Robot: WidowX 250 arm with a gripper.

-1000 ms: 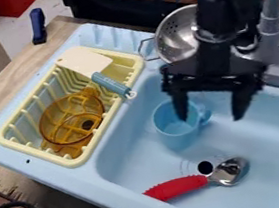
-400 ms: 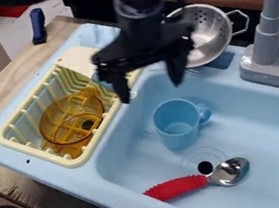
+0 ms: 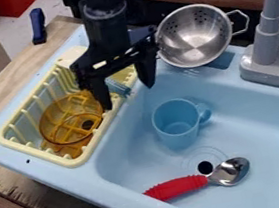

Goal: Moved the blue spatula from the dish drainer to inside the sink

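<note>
The gripper (image 3: 127,93) hangs open over the right edge of the dish drainer (image 3: 81,159), one finger on each side of the spatula's blue handle (image 3: 118,87). That handle slants over the drainer's inner rim toward the sink. Most of the spatula is hidden behind the gripper; a bit of its cream blade (image 3: 71,54) shows to the upper left. Whether the fingers touch the handle, I cannot tell. The light blue sink (image 3: 260,120) lies to the right of the drainer.
Inside the sink are a blue cup (image 3: 176,125) and a red-handled spoon (image 3: 177,187). An amber pot (image 3: 71,120) sits in the drainer. Behind the sink stand a steel colander (image 3: 194,35) and a grey faucet (image 3: 271,47).
From above the sink, the gripper has travelled left to the spatula handle at the drainer's edge. It stayed open, and the spatula looks unmoved.
</note>
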